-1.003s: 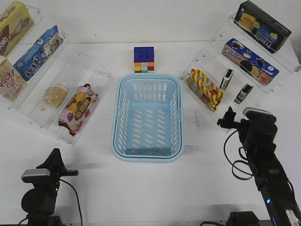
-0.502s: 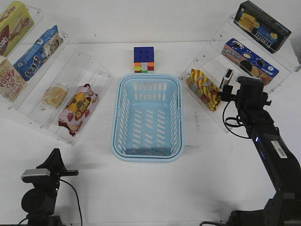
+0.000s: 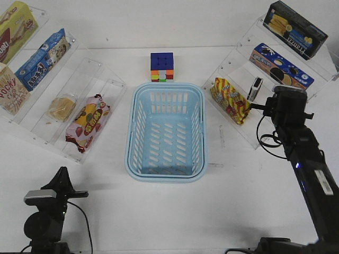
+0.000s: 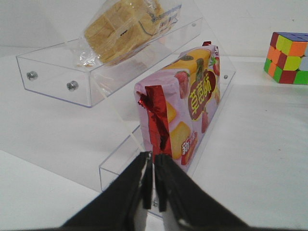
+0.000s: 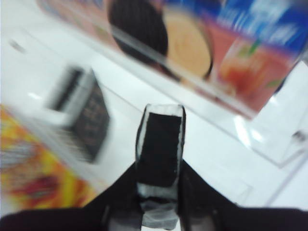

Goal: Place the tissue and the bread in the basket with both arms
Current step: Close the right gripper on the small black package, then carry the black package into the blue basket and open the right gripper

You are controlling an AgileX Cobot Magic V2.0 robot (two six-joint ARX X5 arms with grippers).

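My right pincer [image 5: 159, 192] is clamped on a tissue pack [image 5: 159, 144], one finger on each narrow side. It stood on edge on the right-hand acrylic shelf before I lifted it, so squeezing across its thin width was the only sensible hold. In the front view my wrist hides that pack. A second black pack [image 3: 255, 89] stands just beside it on the tier it came from, next to the red-and-yellow striped snack bag [image 3: 230, 99], with the blue sandwich-biscuit box [image 3: 282, 69] on the tier behind.

My left pincer [image 4: 153, 185] is pressed shut on nothing, parked low at the near left and pointing at the pink strawberry snack bag [image 4: 180, 113]. The bread [image 3: 62, 107] lies in its clear wrap on the left shelf, one tier farther back than that bag, untouched.

The light-blue basket [image 3: 166, 172] sits between the two shelves, within reach of both arms, with a puzzle cube [image 3: 162, 66] just beyond its far rim. I judge the next move is carrying the pack over to the basket without knocking its neighbour.
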